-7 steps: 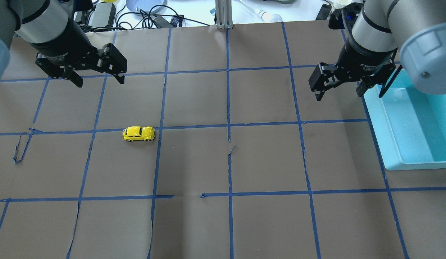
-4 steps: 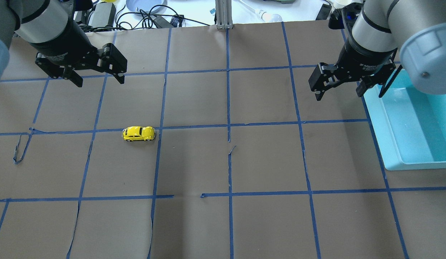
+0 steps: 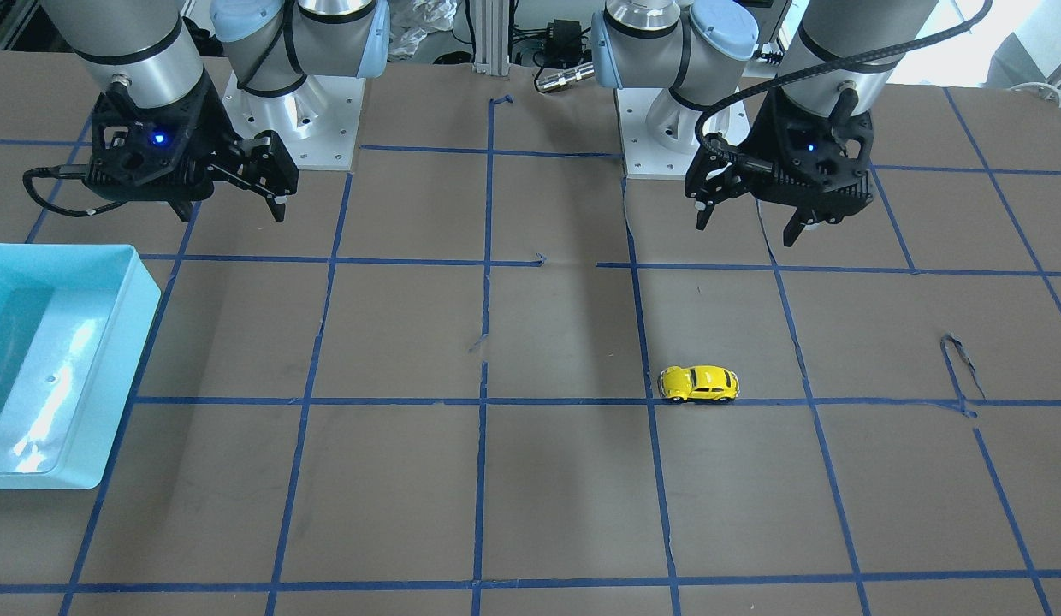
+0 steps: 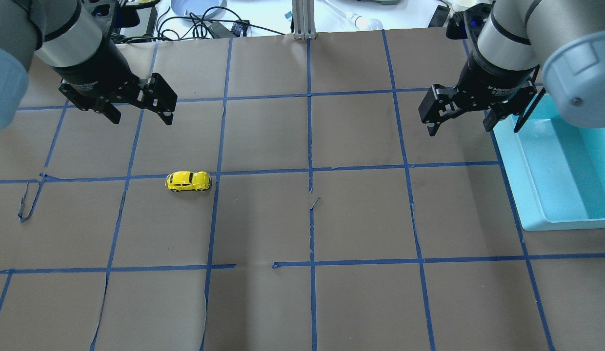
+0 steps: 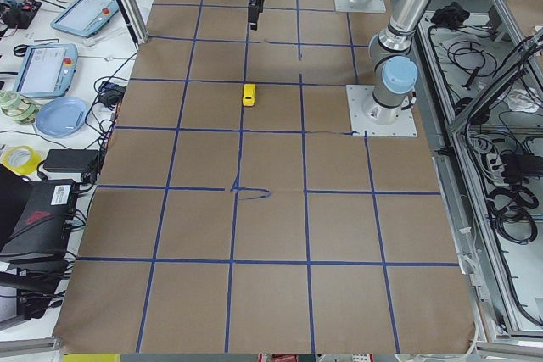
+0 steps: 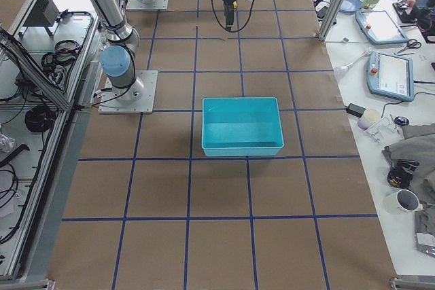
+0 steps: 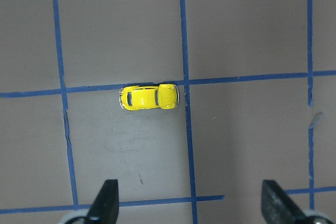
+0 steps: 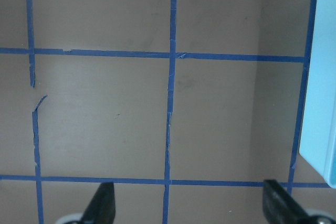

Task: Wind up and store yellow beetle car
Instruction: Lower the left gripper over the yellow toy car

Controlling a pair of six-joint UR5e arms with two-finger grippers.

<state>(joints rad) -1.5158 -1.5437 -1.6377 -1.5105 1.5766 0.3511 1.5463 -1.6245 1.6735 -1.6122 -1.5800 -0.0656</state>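
The yellow beetle car [image 4: 189, 181] stands on its wheels on the brown table paper, beside a blue tape crossing, left of centre. It also shows in the front view [image 3: 700, 383], the left side view [image 5: 249, 93] and the left wrist view [image 7: 150, 97]. My left gripper [image 4: 141, 118] hangs open and empty above the table, apart from the car; the left wrist view shows its fingertips [image 7: 107, 203] spread wide with the car ahead of them. My right gripper [image 4: 459, 129] is open and empty, high beside the teal bin [image 4: 519, 170].
The teal bin [image 3: 124, 376] is empty and sits at the table's right side in the overhead view; its edge shows in the right wrist view [image 8: 320, 103]. Blue tape lines grid the paper, with some torn ends. Cables and desk items lie beyond the far edge.
My left gripper has come down a little and turned slightly, still open. The car and the right arm have not moved.
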